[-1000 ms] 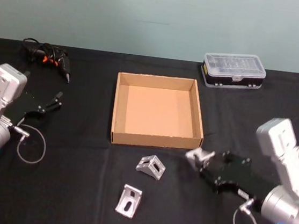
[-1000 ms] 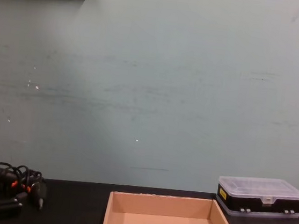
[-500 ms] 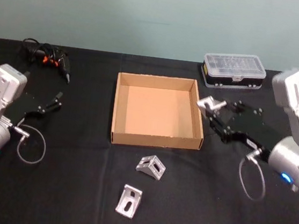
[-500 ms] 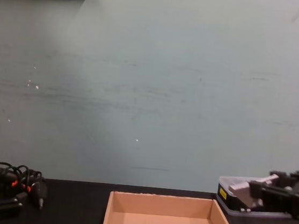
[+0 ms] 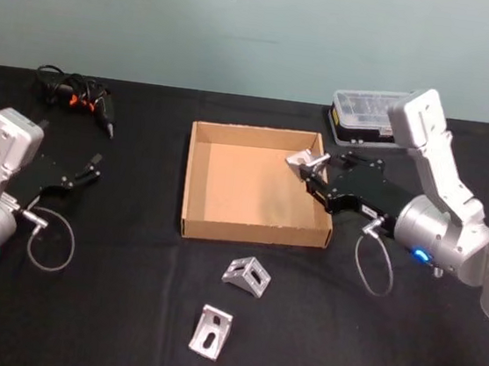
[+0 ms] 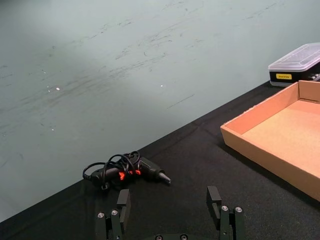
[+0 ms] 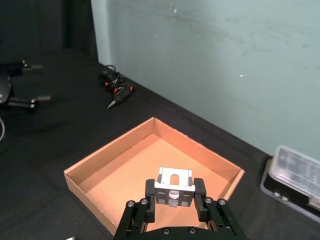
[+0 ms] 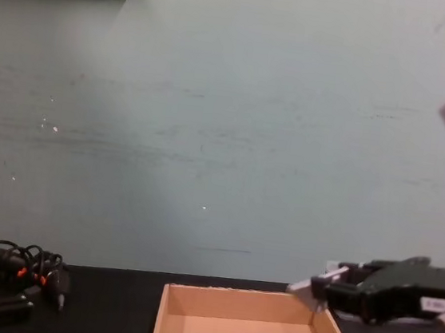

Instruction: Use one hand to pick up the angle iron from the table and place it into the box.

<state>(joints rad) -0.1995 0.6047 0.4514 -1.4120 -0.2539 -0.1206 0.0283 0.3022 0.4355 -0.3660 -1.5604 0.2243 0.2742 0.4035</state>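
Head view, left to right. Left end effector (image 5: 87, 169) parked low over the surface (image 5: 115, 310) at the left edge, well apart from the work; the left wrist view shows its fingers (image 6: 123, 200) spread and empty. Corded tool (image 5: 82, 94) lies at the far left corner. Box (image 5: 256, 232) sits mid-surface, floor bare. In front of it, on the surface: upper loose bracket (image 5: 246, 275) and, nearer the robot, lower loose bracket (image 5: 210, 330), both untouched.

Right end effector (image 5: 312, 175) reaches in over the box's right wall, fingers pinched on the angle iron (image 5: 306, 162). The right wrist view has the angle iron (image 7: 174, 186) clamped across its width between the fingers (image 7: 149, 192), slotted face toward the camera, box floor behind and below it. Chest view puts it above the rim, near the far right corner (not yet resting on cardboard). Plastic case (image 5: 363, 108) stands beyond the box, partly behind the right arm.

Judgement: carry nearly done. The key relation is vertical, with the box floor beneath the part, inside the right wall. Lowering and release look like what remains; drifting rightward risks catching that wall.
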